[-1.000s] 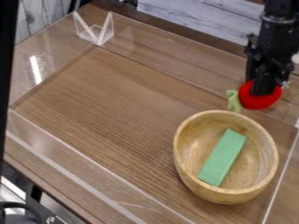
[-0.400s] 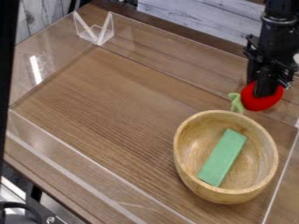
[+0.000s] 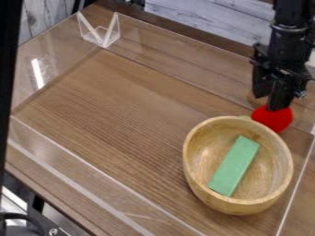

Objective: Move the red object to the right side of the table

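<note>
Nearest the viewer, a round wooden bowl (image 3: 239, 165) holds a flat green block (image 3: 234, 165) lying on its floor. Just beyond the bowl's far rim, the red strawberry (image 3: 274, 117) sits on the table (image 3: 110, 101) at its right side, directly below the jaws and partly overlapped by them. The black gripper (image 3: 278, 95) points down; whether its jaws are spread or touching the strawberry cannot be told. Far left stands a clear plastic piece (image 3: 99, 29).
</note>
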### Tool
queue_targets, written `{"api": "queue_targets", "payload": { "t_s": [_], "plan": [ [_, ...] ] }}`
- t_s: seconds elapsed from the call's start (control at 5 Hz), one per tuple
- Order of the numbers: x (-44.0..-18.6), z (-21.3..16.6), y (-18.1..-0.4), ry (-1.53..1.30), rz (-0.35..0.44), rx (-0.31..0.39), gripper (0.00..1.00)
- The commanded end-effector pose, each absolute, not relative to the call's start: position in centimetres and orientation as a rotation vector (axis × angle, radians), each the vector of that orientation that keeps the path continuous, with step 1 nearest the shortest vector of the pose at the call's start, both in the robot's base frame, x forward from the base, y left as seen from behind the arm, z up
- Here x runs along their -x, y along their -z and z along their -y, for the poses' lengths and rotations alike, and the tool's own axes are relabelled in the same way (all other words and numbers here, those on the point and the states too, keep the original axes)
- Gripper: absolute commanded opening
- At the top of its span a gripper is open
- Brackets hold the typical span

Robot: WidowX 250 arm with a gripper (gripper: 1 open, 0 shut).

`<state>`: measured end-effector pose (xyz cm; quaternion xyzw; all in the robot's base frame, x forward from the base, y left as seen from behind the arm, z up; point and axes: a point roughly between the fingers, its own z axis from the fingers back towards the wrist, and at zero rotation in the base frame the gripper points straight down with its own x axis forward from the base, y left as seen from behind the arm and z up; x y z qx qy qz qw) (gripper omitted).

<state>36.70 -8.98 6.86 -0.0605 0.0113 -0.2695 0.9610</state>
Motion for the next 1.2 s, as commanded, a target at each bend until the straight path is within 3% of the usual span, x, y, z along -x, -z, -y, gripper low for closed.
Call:
{"api": "queue_targets", "payload": {
  "t_s": [0.0,0.2,0.6,0.8,1.0],
  "plan": [
    [-37.1,9.1,-7.8,0.600,0.040,0.113,0.00],
    [-37.0,9.8,-6.5,0.663,0.039,0.115,0.00],
    [-37.0,8.2,-7.7,0.809,0.032,0.119,0.00],
    [-36.7,7.2,-9.3,0.773,0.033,0.120,1.00],
    [-36.0,7.8,-9.6,0.706,0.038,0.119,1.00]
  ]
}}
